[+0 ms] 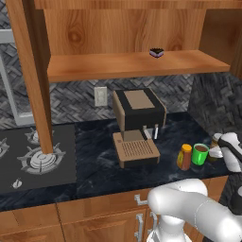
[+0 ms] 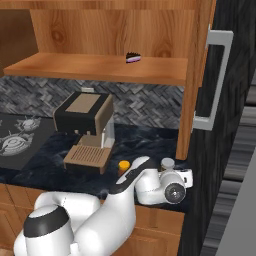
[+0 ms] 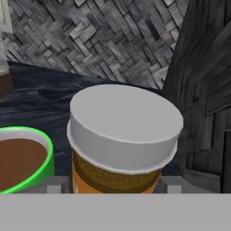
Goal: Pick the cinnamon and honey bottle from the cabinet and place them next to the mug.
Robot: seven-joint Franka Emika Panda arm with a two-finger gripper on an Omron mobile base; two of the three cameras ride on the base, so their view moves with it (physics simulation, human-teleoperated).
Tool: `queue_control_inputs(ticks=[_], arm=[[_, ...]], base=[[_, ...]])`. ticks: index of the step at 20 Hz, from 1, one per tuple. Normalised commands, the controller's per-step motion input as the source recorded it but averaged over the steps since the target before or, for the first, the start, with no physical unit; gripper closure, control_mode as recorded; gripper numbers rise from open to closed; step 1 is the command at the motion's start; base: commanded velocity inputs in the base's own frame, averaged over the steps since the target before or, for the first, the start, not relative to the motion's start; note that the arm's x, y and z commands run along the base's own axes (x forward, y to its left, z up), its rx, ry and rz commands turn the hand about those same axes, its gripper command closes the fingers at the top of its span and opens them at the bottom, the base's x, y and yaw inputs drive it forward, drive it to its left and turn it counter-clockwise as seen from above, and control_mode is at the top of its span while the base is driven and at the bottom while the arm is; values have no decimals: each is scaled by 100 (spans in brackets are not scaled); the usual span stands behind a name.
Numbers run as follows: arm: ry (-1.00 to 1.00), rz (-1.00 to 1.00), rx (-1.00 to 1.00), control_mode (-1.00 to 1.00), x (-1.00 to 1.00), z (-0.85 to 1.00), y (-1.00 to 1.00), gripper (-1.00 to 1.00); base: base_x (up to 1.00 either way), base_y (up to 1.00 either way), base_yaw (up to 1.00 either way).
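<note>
The cinnamon (image 3: 124, 124), a dark jar with a grey lid and tan label, sits between my fingertips (image 3: 55, 185) in the hand view. My gripper (image 1: 217, 150) is shut on it at counter height, right of the green mug (image 1: 200, 153). The mug, brown inside, also shows in the hand view as a green mug (image 3: 25, 155) just left of the jar. The amber honey bottle (image 1: 184, 156) with its yellow cap stands on the dark counter, touching or almost touching the mug's left side. In the right base view the cinnamon lid (image 2: 167, 163) and honey cap (image 2: 123, 165) peek past my arm. The cabinet shelf (image 1: 132, 65) hangs above.
A small dark slice of cake rests on the cabinet shelf. A tan-and-black coffee machine (image 1: 137, 124) stands mid-counter, a stove (image 1: 35, 158) at the left. A dark wall (image 3: 203, 90) rises close to the right of the jar. The cabinet post (image 1: 35, 75) drops to the stove.
</note>
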Motion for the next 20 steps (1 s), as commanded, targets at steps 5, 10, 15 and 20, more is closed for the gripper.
queue_control_inputs(ticks=[5,10,15,20], arm=[[0,0,0,-100,0,6,0,-100],[0,0,0,-100,0,18,0,-100],[-4,0,0,-100,0,38,1,-100],[-11,0,0,-100,-1,59,5,-100]], base=[[0,0,0],[0,0,0],[0,0,0],[0,0,0]])
